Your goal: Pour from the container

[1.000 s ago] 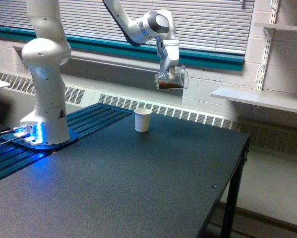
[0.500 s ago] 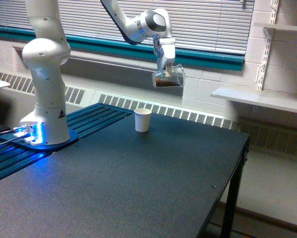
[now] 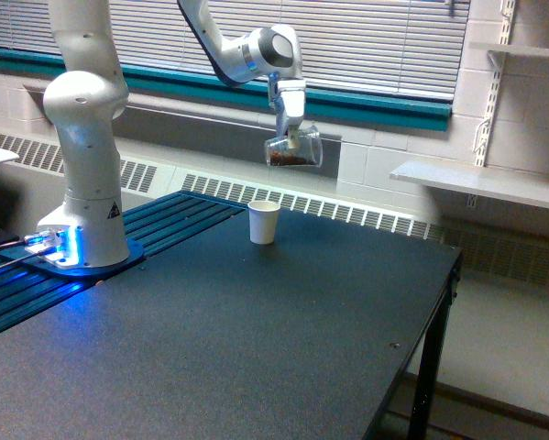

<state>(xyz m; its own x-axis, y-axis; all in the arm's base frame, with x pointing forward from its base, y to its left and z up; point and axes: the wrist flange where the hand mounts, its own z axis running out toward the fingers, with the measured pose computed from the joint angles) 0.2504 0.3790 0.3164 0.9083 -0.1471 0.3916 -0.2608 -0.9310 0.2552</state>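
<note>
Above the far part of the table (image 3: 283, 348), we carry the container (image 3: 294, 149) with dark contents, high over and slightly right of the white paper cup (image 3: 264, 222). If we tip it from this height and offset, the stream could miss the cup and scatter. The container hangs just below the gripper (image 3: 291, 131), clenched on it.
</note>
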